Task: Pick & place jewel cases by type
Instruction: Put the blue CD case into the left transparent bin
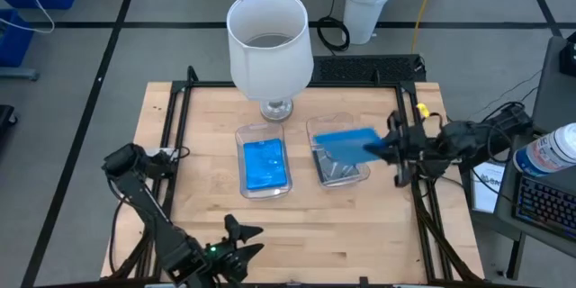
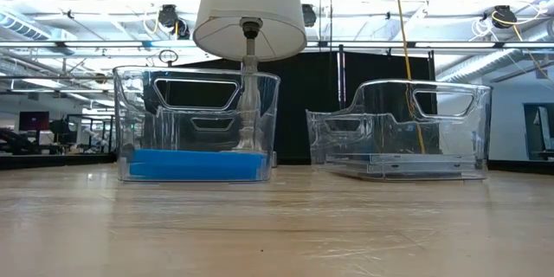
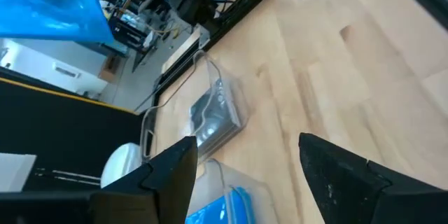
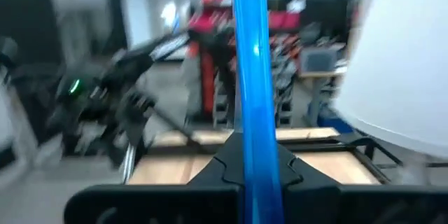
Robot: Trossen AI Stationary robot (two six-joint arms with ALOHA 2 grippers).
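Note:
A bright blue jewel case (image 1: 346,142) hangs in the air over the right clear tray (image 1: 317,173), with my right gripper (image 1: 385,149) shut on it; this tray holds dark grey jewel cases (image 2: 407,167). The left clear tray (image 1: 241,180) holds blue jewel cases (image 1: 265,164), lying flat on its floor. My left gripper (image 1: 245,229) stands open near the table's front edge, left of the middle, with nothing between its fingers (image 3: 168,175). The low view shows neither gripper. My right gripper pinches the blue case between its two fingers at the case's right-hand end (image 1: 371,148). The fingers come roughly level from the table's right side. In the right wrist view the case (image 4: 252,77) runs straight out from between the fingers (image 4: 224,171), seen edge-on. It is lifted clear of tray and table.
A white-shaded lamp (image 1: 270,40) stands on its glass foot (image 1: 276,108) just behind the trays. A black frame (image 1: 180,99) runs along the table's edges. Bare wood lies in front of the trays (image 1: 315,225).

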